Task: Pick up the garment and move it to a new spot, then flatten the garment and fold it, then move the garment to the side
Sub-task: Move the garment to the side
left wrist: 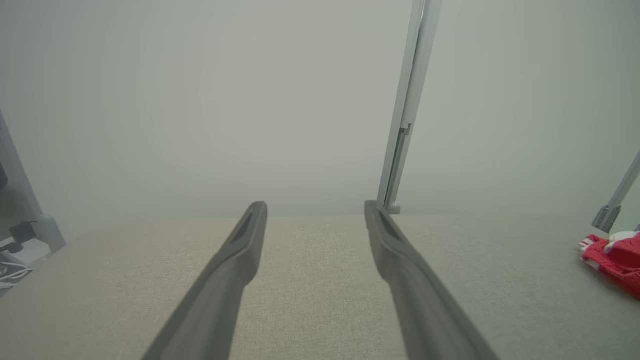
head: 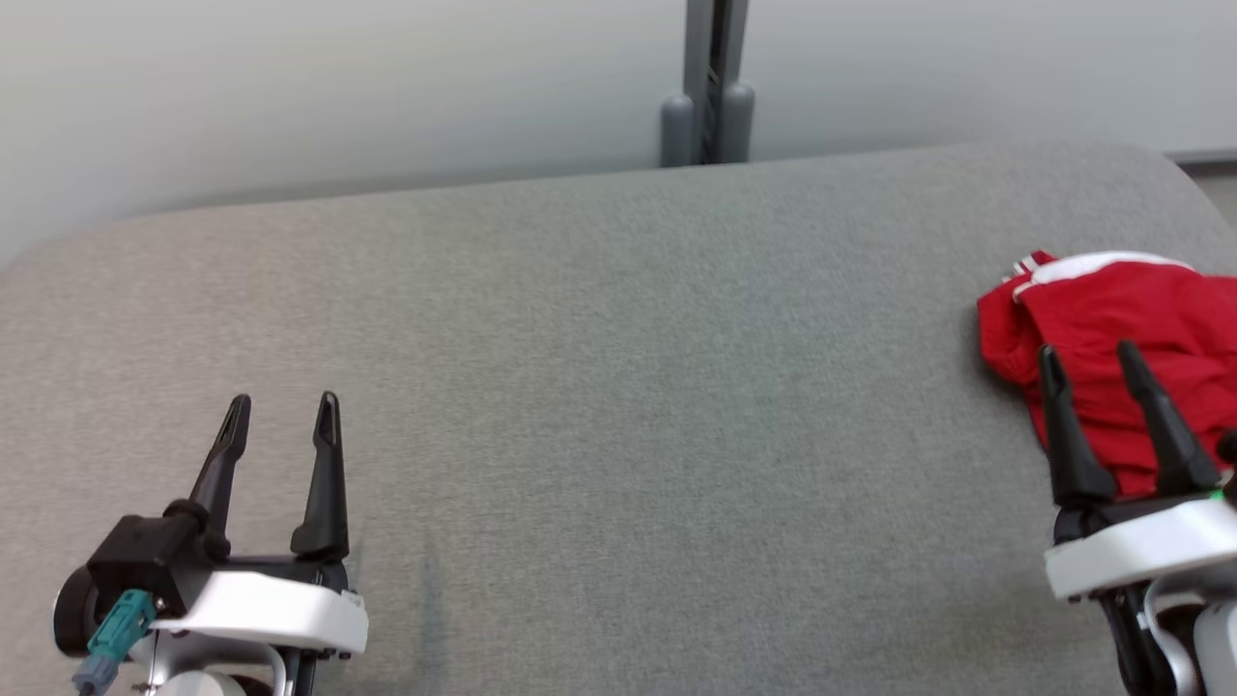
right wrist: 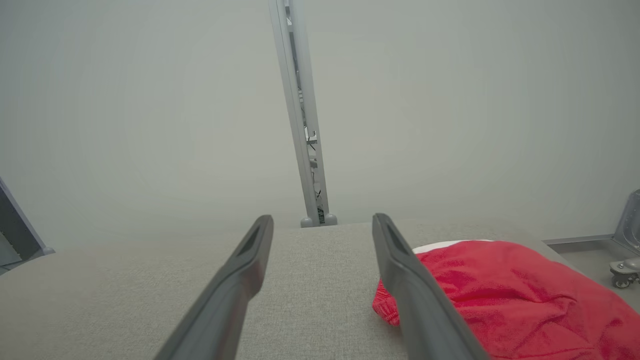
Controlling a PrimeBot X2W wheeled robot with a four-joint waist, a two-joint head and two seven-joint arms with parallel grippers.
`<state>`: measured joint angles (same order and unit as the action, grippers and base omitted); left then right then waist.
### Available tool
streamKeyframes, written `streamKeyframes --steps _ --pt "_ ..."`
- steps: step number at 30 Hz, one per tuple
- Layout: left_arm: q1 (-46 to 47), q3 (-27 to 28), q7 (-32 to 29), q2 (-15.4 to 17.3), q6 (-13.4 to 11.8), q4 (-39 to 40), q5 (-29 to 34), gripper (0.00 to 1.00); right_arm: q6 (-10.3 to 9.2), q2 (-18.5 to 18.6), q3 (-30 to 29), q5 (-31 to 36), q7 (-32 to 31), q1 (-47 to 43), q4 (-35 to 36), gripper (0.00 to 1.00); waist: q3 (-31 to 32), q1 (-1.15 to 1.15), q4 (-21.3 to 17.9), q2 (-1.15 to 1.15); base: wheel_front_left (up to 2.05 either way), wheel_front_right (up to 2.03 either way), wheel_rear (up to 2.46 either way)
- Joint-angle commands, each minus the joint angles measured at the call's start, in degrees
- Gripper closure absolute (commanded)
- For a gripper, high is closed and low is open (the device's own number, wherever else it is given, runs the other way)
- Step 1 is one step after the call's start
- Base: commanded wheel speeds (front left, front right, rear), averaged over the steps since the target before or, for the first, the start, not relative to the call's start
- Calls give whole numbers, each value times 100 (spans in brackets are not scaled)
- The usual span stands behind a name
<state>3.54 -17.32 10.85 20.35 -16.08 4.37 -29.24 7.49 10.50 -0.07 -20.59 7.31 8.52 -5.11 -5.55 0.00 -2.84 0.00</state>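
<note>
Near right end effector (head: 1087,351), crumpled red garment (head: 1126,300) on grey table (head: 618,387)

One red garment (head: 1131,319) lies on one grey bench (head: 618,387). There are two grippers, the left gripper (head: 284,399) and the right gripper (head: 1086,350), each with two dark fingers (head: 326,474), four in all. One grey post (head: 710,87) stands behind the bench.
</note>
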Motion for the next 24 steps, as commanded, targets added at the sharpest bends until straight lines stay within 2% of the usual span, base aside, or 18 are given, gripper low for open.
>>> streamKeyframes --steps 1,10,24 --pt "-42 25 5 16 -23 -11 -27 0 0 17 -27 33 -38 -69 35 0 184 0 174 0 0 0 0" --pt "-472 91 36 80 -69 -42 -167 0 0 -394 -201 435 -571 -895 757 0 597 0 403 0 0 0 0" --pt "-727 173 24 204 -110 -116 -247 0 0 -567 -501 647 -961 -1431 1245 0 717 0 381 0 0 0 0"
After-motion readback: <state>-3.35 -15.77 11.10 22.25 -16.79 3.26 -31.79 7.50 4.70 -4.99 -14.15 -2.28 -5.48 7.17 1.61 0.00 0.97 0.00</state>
